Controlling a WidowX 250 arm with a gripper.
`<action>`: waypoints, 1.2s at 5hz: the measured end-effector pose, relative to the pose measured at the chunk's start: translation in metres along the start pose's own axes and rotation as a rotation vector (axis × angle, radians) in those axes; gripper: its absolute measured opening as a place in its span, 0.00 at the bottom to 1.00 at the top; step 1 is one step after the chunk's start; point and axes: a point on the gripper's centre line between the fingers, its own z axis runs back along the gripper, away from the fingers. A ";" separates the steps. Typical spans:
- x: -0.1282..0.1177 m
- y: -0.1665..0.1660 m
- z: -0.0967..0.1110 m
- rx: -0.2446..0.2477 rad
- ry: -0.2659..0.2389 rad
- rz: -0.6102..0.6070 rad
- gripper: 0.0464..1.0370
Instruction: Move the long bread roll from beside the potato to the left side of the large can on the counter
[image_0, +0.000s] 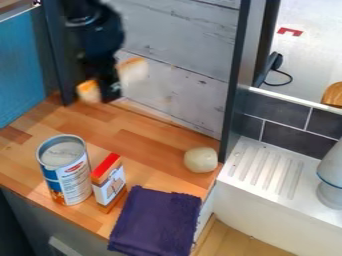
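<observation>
The claw (111, 81) hangs above the far left part of the wooden bench (143, 142), in front of the grey boards (180, 65), and it is closed on a long bread roll, its two pale and orange ends sticking out. Four things lie or stand on the bench, one of each kind. One can (75, 177) stands upright, below the claw and a little to its left. One small carton (109, 186) with a red top strip stands upright almost straight below the claw, just beside the can on its right. One pale potato lies below and to the right of the claw, well apart from the can and carton, near the foot of a dark post (234, 85). One folded dark purple cloth (157, 220) lies farther below the claw and slightly right, close to the carton, at the bench's near edge. The boards stand close behind the claw, and a blue panel (21, 70) is to its left. Well to the right of the claw, past the post, are one white ribbed drainboard (267, 172) with one white vessel (332, 175) on it, dark tiles (284, 137) and one black cord (284, 80).
</observation>
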 end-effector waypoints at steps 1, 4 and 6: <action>-0.029 0.031 -0.014 0.009 0.034 0.080 0.67; -0.106 0.088 -0.052 -0.023 0.120 0.238 0.67; -0.135 0.095 -0.099 -0.034 0.102 0.327 0.67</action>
